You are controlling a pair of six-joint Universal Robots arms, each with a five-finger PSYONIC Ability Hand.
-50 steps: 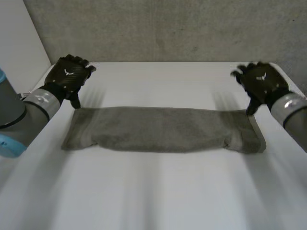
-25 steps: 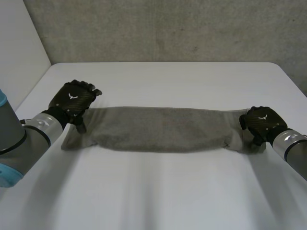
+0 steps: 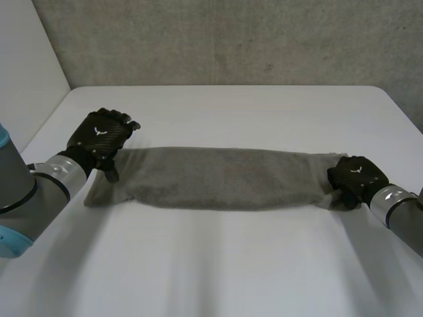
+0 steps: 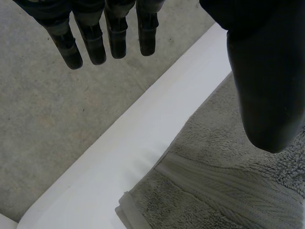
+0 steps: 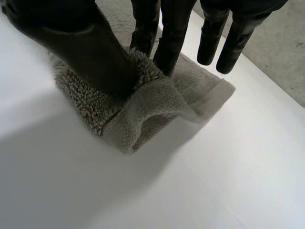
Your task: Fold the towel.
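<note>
A grey towel (image 3: 225, 177), folded into a long strip, lies across the middle of the white table (image 3: 225, 271). My left hand (image 3: 100, 137) hovers over the towel's left end at its far corner. Its fingers (image 4: 93, 40) are straight and open, and the thumb (image 4: 267, 86) hangs just above the towel (image 4: 214, 191). My right hand (image 3: 357, 175) sits on the towel's right end. There the thumb (image 5: 81, 43) and fingers (image 5: 171, 33) pinch a bunched fold of the towel (image 5: 157, 102), whose corner puckers up off the table.
A grey wall (image 3: 231, 39) runs behind the table's far edge (image 3: 225, 86). The table's left edge (image 4: 143, 143) lies well away from the towel's left corner. Bare white tabletop stretches in front of the towel.
Both hands came down from the far side toward the towel's ends. The right hand then shut on the right end and bunched it. The left hand has stayed open.
</note>
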